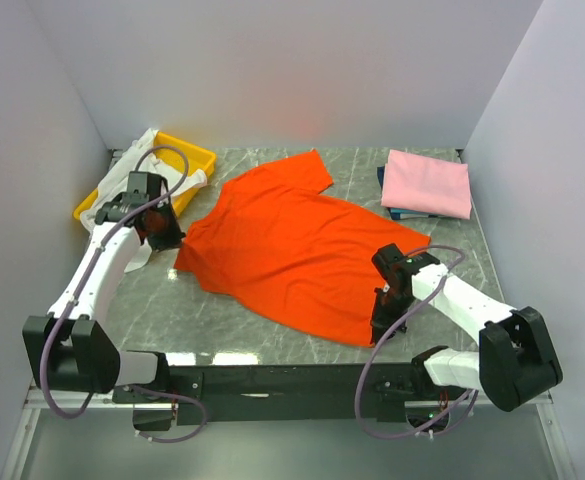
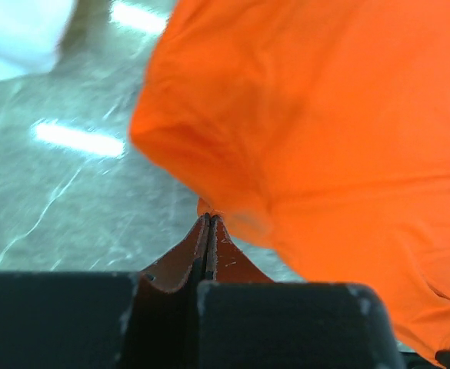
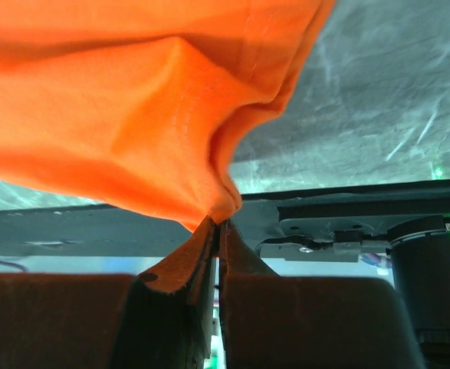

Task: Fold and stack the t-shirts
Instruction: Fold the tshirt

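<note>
You've got the orange-red t-shirt (image 1: 302,250) spread flat mid-frame on the marble table (image 1: 172,320). Your left gripper (image 2: 208,219) is clenched on its left corner. Your right gripper (image 3: 218,223) is clamped on its lower-right corner. The pink t-shirt (image 1: 428,183) sits folded at upper right, with the dark blue t-shirt (image 1: 384,178) peeking out underneath. The white t-shirt (image 1: 122,185) drapes over the yellow tray (image 1: 194,157) at upper left.

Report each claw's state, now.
Left claw: closed, pinching the orange-red t-shirt.
Right claw: closed, pinching the same t-shirt.
</note>
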Robot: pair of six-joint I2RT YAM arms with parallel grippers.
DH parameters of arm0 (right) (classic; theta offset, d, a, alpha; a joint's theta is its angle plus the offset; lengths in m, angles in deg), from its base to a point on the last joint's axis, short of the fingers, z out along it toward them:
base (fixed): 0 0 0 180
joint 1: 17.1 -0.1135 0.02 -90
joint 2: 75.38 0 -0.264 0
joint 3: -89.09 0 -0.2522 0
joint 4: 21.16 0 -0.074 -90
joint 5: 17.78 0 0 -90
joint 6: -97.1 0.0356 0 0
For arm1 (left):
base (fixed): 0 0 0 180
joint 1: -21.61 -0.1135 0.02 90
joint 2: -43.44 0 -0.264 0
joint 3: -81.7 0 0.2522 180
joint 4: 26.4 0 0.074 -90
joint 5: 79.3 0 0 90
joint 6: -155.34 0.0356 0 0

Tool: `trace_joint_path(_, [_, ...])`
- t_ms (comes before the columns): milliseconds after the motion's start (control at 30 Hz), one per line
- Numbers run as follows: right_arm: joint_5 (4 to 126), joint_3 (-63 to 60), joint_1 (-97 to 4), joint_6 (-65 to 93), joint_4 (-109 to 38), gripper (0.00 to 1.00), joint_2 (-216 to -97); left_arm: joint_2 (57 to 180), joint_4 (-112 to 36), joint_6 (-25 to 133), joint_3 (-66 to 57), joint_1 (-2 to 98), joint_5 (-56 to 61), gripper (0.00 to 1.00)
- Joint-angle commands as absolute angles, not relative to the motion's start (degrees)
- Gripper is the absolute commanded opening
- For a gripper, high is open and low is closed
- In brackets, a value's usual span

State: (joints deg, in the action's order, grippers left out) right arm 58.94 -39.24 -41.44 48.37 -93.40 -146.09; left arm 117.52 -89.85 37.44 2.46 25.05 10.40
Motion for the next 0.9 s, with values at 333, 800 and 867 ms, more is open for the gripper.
trace_joint_path(333, [54.3,-37.3,-28.8,42.5,-89.3,0.00,-146.7,129.8,-81.2,39.2,-11.6,28.5,6.0,0.00])
trace_joint_path(800, [47.4,-36.6,-18.6,39.5,-85.8,0.00,-148.7,145.4,-80.6,41.5,-30.5,31.7,3.7,0.00])
trace_joint_path(867, [47.3,-36.9,-17.5,39.9,-85.4,0.00,-148.4,146.4,-79.6,41.5,-32.1,31.8,3.0,0.00])
